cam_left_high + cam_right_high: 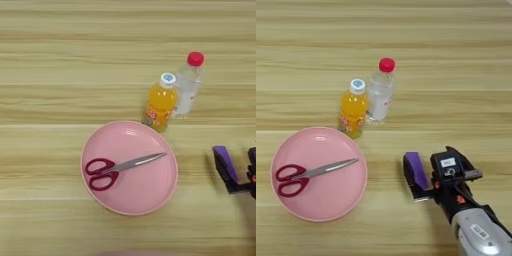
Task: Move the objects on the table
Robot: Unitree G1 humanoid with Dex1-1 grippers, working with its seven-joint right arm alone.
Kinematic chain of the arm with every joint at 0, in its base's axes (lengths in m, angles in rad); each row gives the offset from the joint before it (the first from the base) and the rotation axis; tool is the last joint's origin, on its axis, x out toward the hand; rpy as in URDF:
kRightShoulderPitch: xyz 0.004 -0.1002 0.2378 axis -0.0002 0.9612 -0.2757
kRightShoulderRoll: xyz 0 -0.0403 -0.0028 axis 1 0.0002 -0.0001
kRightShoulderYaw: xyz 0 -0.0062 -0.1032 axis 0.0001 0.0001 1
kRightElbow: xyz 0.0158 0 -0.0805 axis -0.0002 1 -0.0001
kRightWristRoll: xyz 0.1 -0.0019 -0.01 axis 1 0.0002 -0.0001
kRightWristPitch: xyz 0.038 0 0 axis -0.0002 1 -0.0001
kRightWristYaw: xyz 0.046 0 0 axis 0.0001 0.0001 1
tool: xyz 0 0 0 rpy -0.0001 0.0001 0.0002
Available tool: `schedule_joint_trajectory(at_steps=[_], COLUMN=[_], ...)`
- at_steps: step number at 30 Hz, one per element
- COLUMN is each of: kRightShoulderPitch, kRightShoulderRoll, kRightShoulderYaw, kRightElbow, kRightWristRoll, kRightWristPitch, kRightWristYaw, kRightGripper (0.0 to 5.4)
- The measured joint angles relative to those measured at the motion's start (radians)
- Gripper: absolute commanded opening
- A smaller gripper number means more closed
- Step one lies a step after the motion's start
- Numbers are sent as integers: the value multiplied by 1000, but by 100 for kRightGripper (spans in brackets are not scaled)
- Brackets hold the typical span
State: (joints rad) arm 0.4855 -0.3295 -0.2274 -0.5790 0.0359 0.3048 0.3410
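Note:
A round pink plate point(150, 195) lies on the wooden table point(60, 60) at the front, with scissors point(116, 168) flat on it: dark red loop handles to the left, silver blades pointing right. Just behind the plate's right side stands a small orange-juice bottle point(160, 105). A clear red-capped bottle point(189, 85) stands close against the juice bottle's right. My right gripper point(430, 155) is low over the table to the right of the plate, open with nothing between its fingers. Its left finger point(416, 172) carries a purple pad. The silver forearm point(478, 232) comes in from the bottom right corner.
Bare wood stretches across the whole back of the table and along its left side. A strip of table separates the plate's right rim from the purple-padded finger.

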Motion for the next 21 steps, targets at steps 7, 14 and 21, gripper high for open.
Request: schedule_joint_trajectory(at_steps=[7, 14, 21], kRightShoulderPitch=[15, -8, -99], kRightShoulderRoll=[-66, -133, -221], kRightShoulderYaw=[35, 108, 247], kRightElbow=[-117, -187, -210], kRightWristRoll=[-35, -81, -205], kRightWristPitch=[-60, -74, -47], kRightWristYaw=[107, 193, 290], kRightGripper=[536, 536, 536])
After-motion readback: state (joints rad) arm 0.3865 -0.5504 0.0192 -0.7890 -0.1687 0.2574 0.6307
